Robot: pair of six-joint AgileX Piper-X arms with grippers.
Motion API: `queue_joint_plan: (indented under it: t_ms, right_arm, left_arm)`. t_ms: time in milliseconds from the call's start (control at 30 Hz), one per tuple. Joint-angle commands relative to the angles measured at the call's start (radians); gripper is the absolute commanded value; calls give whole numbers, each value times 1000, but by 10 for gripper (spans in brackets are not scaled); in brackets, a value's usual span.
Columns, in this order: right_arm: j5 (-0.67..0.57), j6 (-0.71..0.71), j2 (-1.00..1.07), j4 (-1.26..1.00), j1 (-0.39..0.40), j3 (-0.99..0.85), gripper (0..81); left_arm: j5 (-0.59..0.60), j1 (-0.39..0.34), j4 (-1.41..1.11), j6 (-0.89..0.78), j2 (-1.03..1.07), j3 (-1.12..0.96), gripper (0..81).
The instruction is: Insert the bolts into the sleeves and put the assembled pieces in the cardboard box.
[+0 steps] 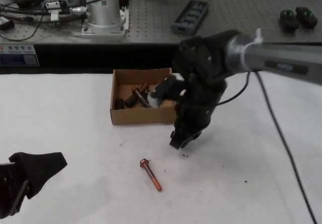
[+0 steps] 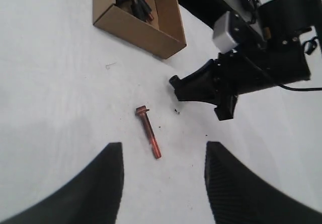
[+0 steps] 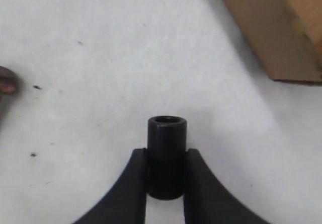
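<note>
Near left, the left gripper point(image 2: 162, 181) hangs with fingers spread wide, gripping nothing. Just ahead of it the copper bolt point(image 1: 151, 174) lies flat on the white bench point(image 1: 65, 118), untouched. Behind the bolt, the cardboard box point(image 1: 141, 117) holds dark pieces point(image 1: 137, 95). Right of the bolt, the right gripper point(image 1: 182, 137) points down beside the box, clenched on a black sleeve point(image 3: 166, 143).

high: behind me, looking forward-down over table point(image 1: 65, 118) | left wrist: well above table, shares bolt point(image 2: 149, 132), cardboard box point(image 2: 146, 32) with high | right wrist: close to table, beside box corner
</note>
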Motion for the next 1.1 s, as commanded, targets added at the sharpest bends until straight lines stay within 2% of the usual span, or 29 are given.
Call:
queue_joint_plan:
  t_ms: [0, 100, 167, 300, 467, 567, 667, 867, 1067]
  right_arm:
    - [-120, 56, -100, 7, -27, 39, 43]
    - [-188, 141, -240, -58, -56, 198, 43]
    - [-203, 211, -343, -155, -69, 344, 43]
    - [-133, 369, -572, -363, -69, 572, 43]
    - [-85, 549, -798, -410, -69, 717, 43]
    - [-56, 605, -898, -410, -69, 766, 43]
    - [-48, 605, -980, -410, -69, 801, 43]
    - [-48, 631, -1062, -367, -69, 815, 43]
    - [-56, 633, -1096, -325, -69, 822, 43]
  left_arm:
    - [-26, -9, -68, -60, 41, -18, 320]
    - [-35, -51, -114, -60, 140, -61, 320]
    - [-85, -99, -117, -60, 244, -115, 320]
    - [-214, -221, -117, -127, 465, -223, 320]
    - [-219, -357, -85, -325, 706, -369, 320]
    - [-244, -417, 8, -345, 816, -473, 320]
    - [-281, -441, 169, -334, 898, -573, 320]
    - [-333, -442, 451, -260, 1015, -741, 320]
    - [-369, -439, 514, -260, 1104, -838, 320]
